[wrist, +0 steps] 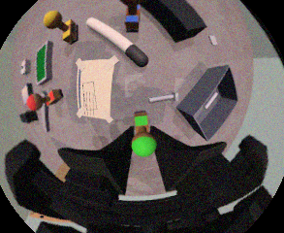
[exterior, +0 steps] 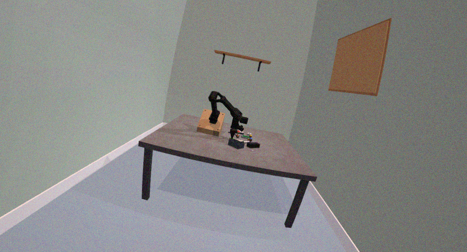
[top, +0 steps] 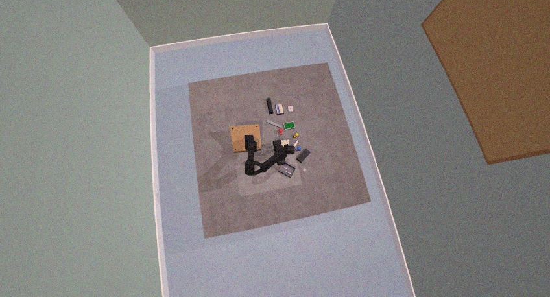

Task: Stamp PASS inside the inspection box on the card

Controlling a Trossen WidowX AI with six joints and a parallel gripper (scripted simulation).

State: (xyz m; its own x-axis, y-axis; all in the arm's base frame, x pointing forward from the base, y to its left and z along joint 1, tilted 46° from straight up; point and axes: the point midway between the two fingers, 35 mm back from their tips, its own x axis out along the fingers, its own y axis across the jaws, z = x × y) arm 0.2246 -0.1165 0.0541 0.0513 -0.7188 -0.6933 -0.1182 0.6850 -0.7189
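Note:
My gripper is shut on the green-knobbed stamp, which is upright between the fingertips, low over the bench; contact with the bench cannot be told. The card lies left of the stamp in the wrist view, with printed lines; its inspection box is too small to make out. The green ink pad lies beyond the card. A red stamp, a yellow stamp and a blue stamp stand apart. The word on each stamp is unreadable.
An open grey bin and a small pale rod are right of the stamp in the wrist view. A white marker with a dark end lies past the card. A black block lies near the blue stamp.

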